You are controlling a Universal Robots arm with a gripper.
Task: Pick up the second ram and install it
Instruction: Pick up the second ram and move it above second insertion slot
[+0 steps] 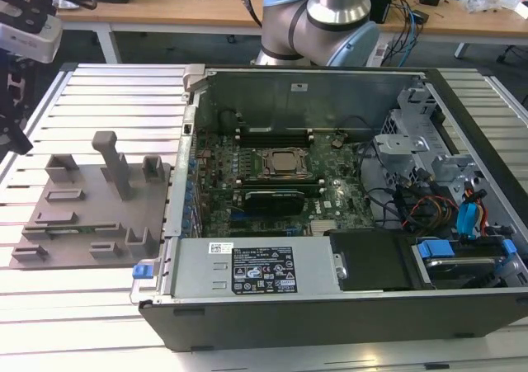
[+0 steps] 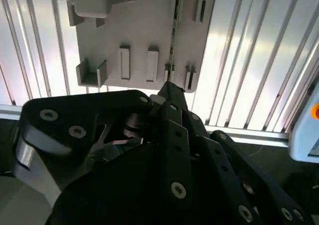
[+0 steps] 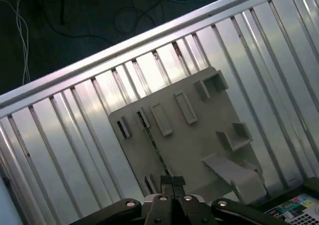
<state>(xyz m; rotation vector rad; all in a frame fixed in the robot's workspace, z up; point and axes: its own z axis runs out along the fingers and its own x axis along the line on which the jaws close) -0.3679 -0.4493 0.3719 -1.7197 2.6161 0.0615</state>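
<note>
Below the clenched end effector, well apart, the second ram stands on edge in the grey fixture, its long axis parallel to the desk's slats.

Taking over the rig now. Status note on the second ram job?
Claw: looks shut and empty, high above the tray.
Ram: on edge in its tray slot, roughly under the claw.
Done: nothing on this ram; it is not picked up.
Left: grasp it, carry it to the case and seat it in a slot.
</note>
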